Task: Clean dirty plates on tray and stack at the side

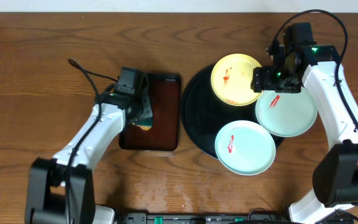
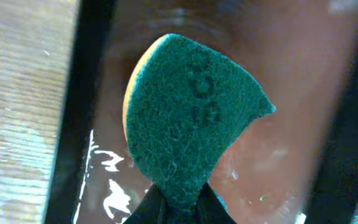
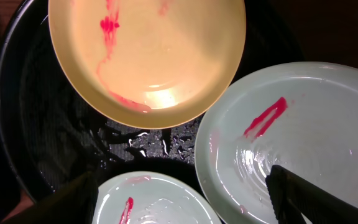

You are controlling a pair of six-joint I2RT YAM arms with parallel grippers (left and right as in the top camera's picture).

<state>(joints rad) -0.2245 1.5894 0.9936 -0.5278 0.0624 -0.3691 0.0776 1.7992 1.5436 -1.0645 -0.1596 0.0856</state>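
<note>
3 red-smeared round plates [image 1: 245, 147] lie uncleaned on the glossy black tray [image 1: 197, 118]; left jaws clamp a green sponge [image 2: 185, 118], right jaws apart.

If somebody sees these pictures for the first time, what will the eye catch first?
Three red-smeared plates crowd the black tray: the yellow plate, the right pale plate and the near pale plate. The left gripper pinches a green sponge over the brown tray.
</note>
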